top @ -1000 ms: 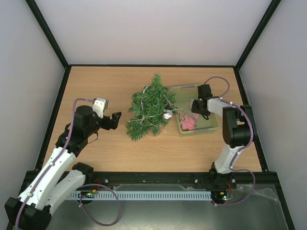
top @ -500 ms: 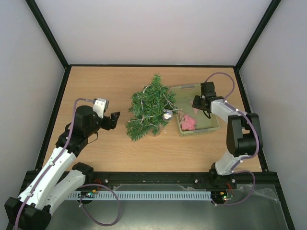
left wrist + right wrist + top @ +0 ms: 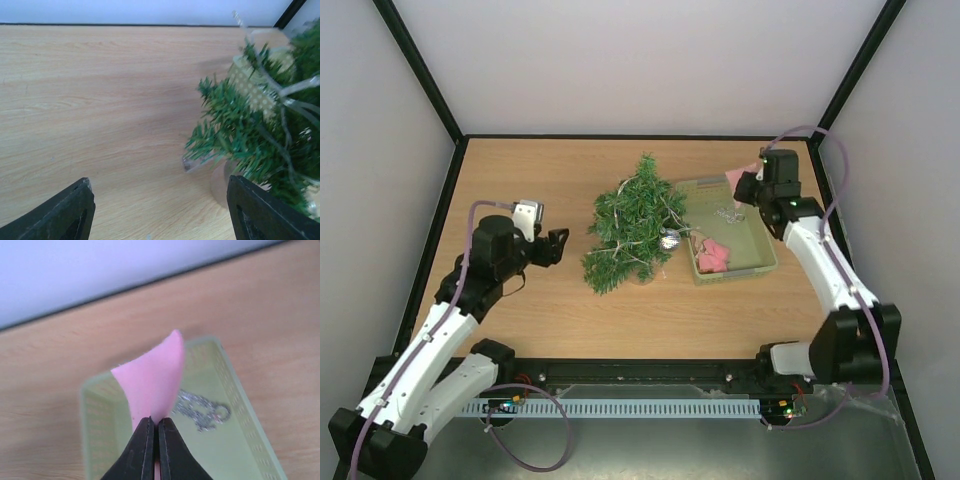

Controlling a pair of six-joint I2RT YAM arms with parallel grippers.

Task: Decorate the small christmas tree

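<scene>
The small christmas tree (image 3: 633, 225) stands mid-table with silver ribbon and a silver ball (image 3: 669, 238) on it; its branches also show in the left wrist view (image 3: 250, 145). My right gripper (image 3: 748, 186) is shut on a pink felt ornament (image 3: 152, 382) and holds it above the pale green basket (image 3: 240, 405), over the basket's far end. A silver glitter ornament (image 3: 202, 410) lies in the basket below. More pink ornaments (image 3: 712, 256) lie in the basket. My left gripper (image 3: 558, 249) is open and empty, just left of the tree's base.
The pale green basket (image 3: 763, 256) sits right of the tree. Black frame posts and white walls bound the table (image 3: 520, 180) at the back and sides. Bare wood lies left of the tree and along the front.
My right gripper has risen out of the basket and moved back and right, carrying the pink ornament. My left gripper has barely shifted.
</scene>
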